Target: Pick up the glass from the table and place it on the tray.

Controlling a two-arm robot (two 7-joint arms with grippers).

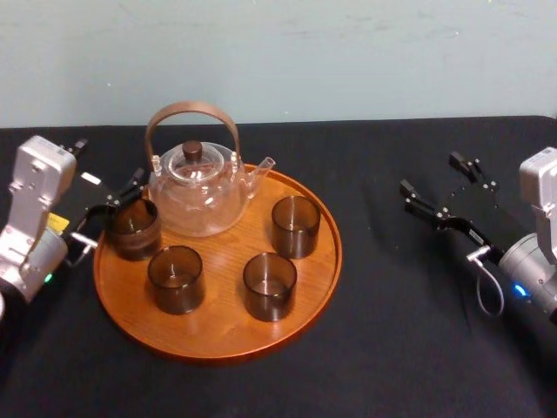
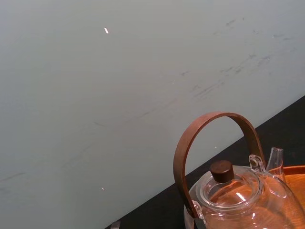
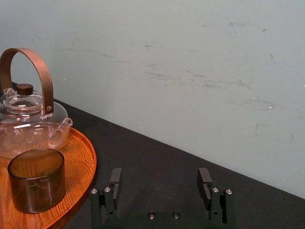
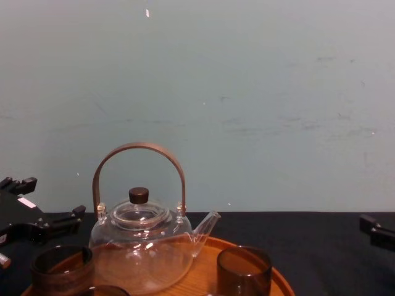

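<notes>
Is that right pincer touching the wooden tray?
Apart. In the head view, a wide strip of black table lies between the open right pincer and the tray.

Soft, even light, seemingly from overhead; small glints on the teapot (image 1: pixel 198 196) and a sheen on the tray (image 1: pixel 218 340); the black surface (image 1: pixel 418 331) swallows shadows.
</notes>
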